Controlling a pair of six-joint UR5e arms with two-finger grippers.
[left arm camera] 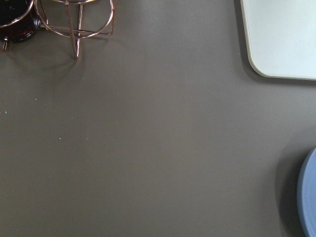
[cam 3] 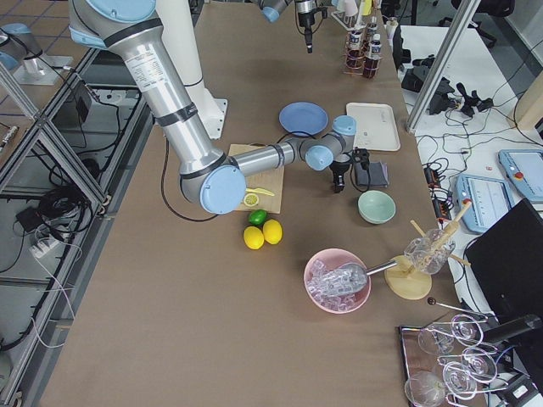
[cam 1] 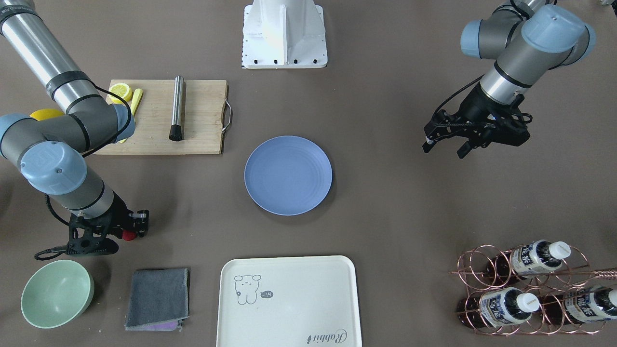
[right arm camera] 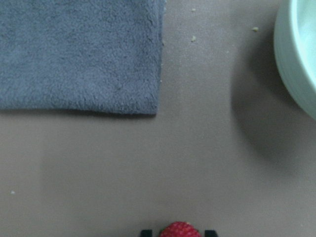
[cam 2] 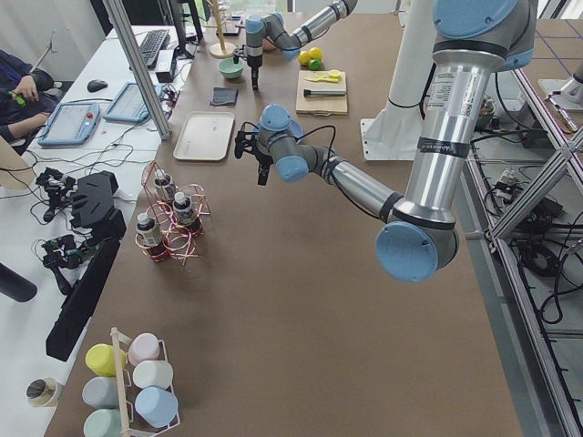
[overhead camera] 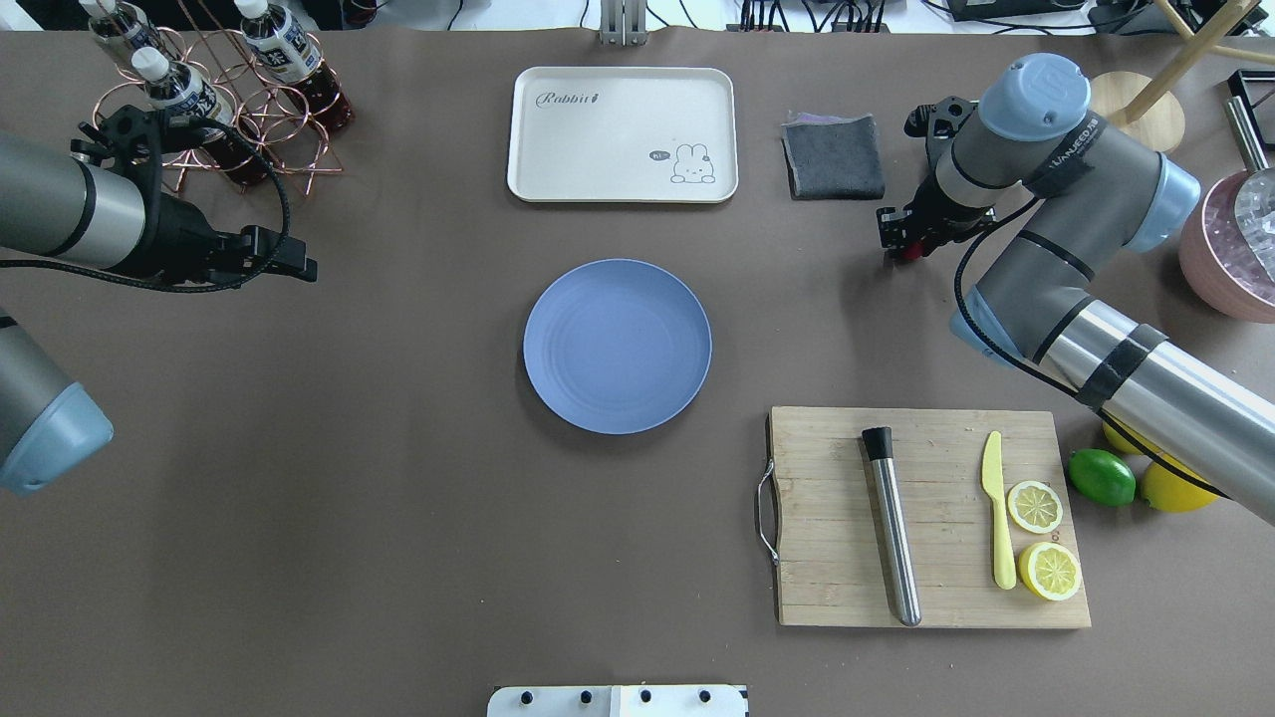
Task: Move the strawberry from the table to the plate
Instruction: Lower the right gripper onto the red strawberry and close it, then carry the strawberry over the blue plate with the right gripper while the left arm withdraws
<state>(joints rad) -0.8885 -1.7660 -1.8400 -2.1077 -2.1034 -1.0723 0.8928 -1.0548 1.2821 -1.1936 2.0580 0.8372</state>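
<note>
The small red strawberry [cam 1: 128, 235] sits between the fingers of my right gripper [cam 1: 131, 230], low over the table [cam 1: 395, 217] near the grey cloth and green bowl. In the right wrist view the strawberry [right arm camera: 180, 230] shows at the bottom edge with a dark fingertip close on each side, and the gripper is still closing on it. The round blue plate [cam 1: 288, 174] lies empty at the table's middle, well away from that gripper. My left gripper [cam 1: 443, 151] hangs open above bare table on the other side, holding nothing.
Close to the right gripper are a mint-green bowl [cam 1: 57, 293] and a folded grey cloth [cam 1: 158, 298]. A cream tray [cam 1: 289, 301], a wooden cutting board [cam 1: 193, 120] with a metal rod, knife and lemon slices, and a copper bottle rack [cam 1: 530, 289] ring the plate.
</note>
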